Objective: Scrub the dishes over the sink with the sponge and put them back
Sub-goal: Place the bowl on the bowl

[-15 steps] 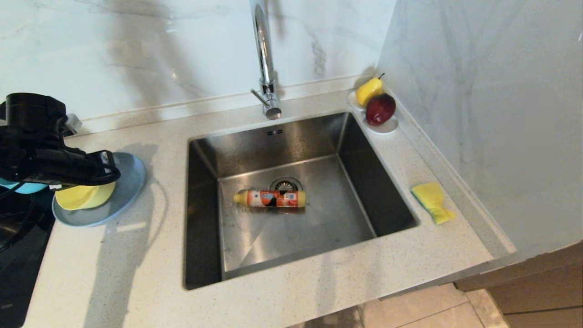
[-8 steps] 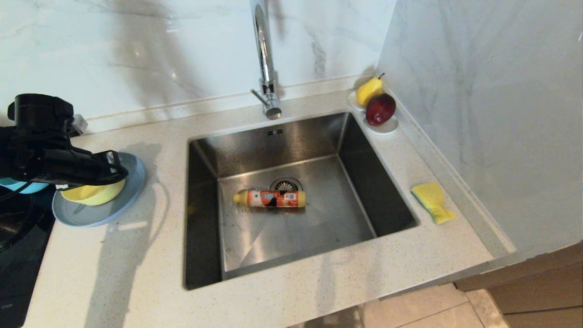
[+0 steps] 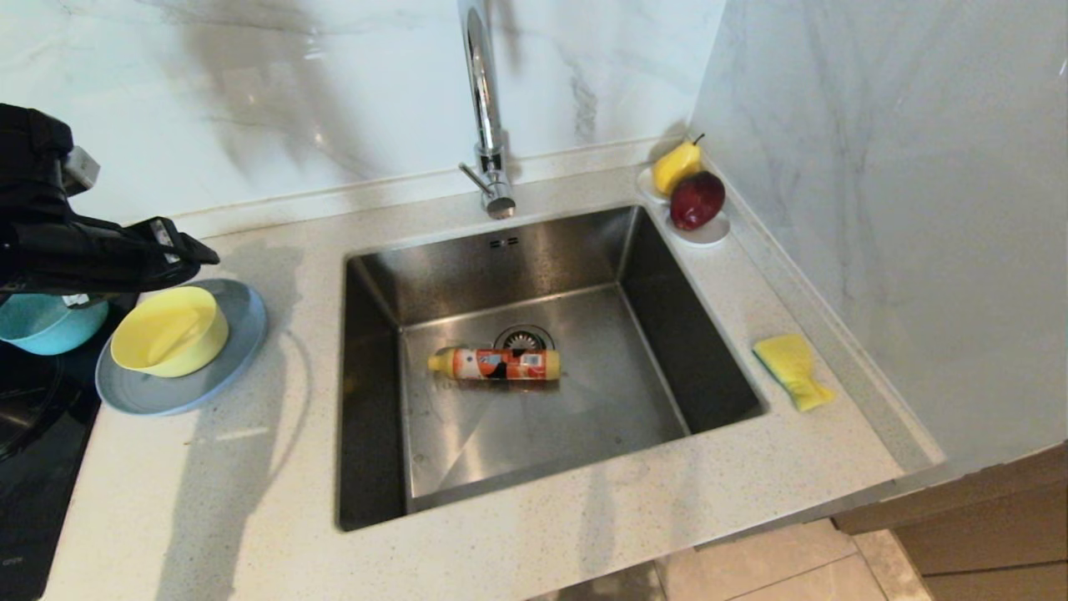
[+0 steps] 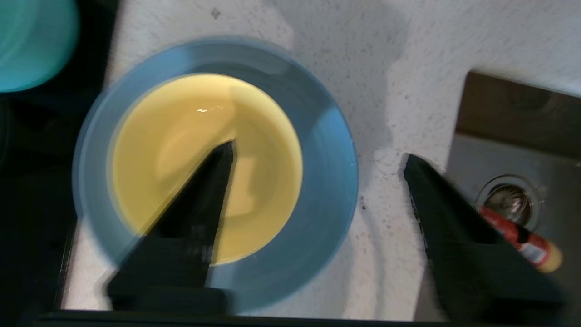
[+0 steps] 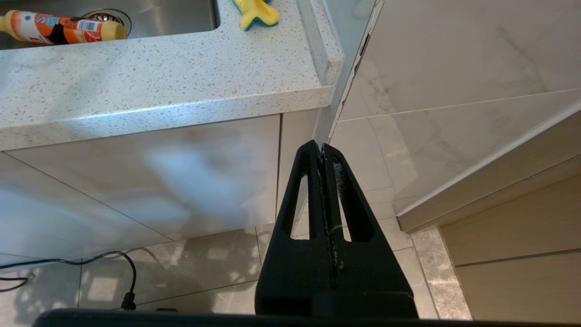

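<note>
The pale yellow bowl (image 3: 169, 330) (image 4: 204, 150) stands upright on the grey-blue plate (image 3: 179, 392) (image 4: 327, 190), left of the sink (image 3: 651, 275). The teal bowl (image 3: 46, 321) (image 4: 32, 45) sits further left, on the black hob. My left gripper (image 3: 190, 253) (image 4: 317, 152) hovers above the yellow bowl's far edge, open and holding nothing. The yellow sponge (image 3: 793, 370) (image 5: 256, 11) lies on the counter right of the sink. My right gripper (image 5: 321, 145) hangs shut and empty above counter height, in front of the cabinet.
An orange detergent bottle (image 3: 494, 364) (image 5: 59, 29) lies on the sink floor beside the drain (image 3: 524, 338). The chrome faucet (image 3: 484, 108) rises behind the sink. A white dish of fruit (image 3: 701, 234) stands in the back right corner by the wall.
My left gripper opened and let go of the yellow bowl, which now rests on the plate. The gripper then rose and drew back to the left.
</note>
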Robot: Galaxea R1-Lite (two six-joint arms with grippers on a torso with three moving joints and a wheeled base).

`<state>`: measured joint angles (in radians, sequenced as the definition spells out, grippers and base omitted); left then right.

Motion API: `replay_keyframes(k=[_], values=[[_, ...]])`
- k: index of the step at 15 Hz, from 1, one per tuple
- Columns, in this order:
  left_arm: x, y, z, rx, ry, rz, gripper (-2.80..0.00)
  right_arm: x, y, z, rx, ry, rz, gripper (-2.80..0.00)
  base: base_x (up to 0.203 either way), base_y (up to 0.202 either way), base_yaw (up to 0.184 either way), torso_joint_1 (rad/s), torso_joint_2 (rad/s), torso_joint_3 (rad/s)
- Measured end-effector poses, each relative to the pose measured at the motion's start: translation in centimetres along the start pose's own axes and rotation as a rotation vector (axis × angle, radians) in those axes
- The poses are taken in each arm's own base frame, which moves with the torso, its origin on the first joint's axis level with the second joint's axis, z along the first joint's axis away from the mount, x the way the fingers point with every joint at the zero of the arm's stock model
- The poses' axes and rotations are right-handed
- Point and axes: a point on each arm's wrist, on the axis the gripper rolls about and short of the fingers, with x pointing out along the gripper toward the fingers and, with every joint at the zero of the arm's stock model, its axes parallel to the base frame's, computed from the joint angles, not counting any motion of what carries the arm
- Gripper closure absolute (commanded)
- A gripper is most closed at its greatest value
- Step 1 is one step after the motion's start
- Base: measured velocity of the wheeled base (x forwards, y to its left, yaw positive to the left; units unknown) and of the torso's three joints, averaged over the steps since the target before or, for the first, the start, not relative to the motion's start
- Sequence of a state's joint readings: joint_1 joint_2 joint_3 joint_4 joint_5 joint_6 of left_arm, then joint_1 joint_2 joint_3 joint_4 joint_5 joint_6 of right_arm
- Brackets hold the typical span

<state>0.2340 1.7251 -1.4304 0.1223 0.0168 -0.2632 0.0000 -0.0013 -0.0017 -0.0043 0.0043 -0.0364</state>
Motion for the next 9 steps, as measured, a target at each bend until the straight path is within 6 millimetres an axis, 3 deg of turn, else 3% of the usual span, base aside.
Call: replay_keyframes(k=[4, 9], values=[[-3.2, 1.7, 1.5, -0.029, -0.058, 0.048, 0.00, 0.0, 0.0, 0.0, 0.000, 0.000, 0.000, 0.00, 0.000, 0.000, 0.000, 0.000, 0.00, 0.000], [-5.4, 7.1, 3.4, -0.096, -0.145, 0.203, 0.00, 0.0, 0.0, 0.0, 0.000, 0.000, 0.000, 0.00, 0.000, 0.000, 0.000, 0.000, 0.00, 0.000]])
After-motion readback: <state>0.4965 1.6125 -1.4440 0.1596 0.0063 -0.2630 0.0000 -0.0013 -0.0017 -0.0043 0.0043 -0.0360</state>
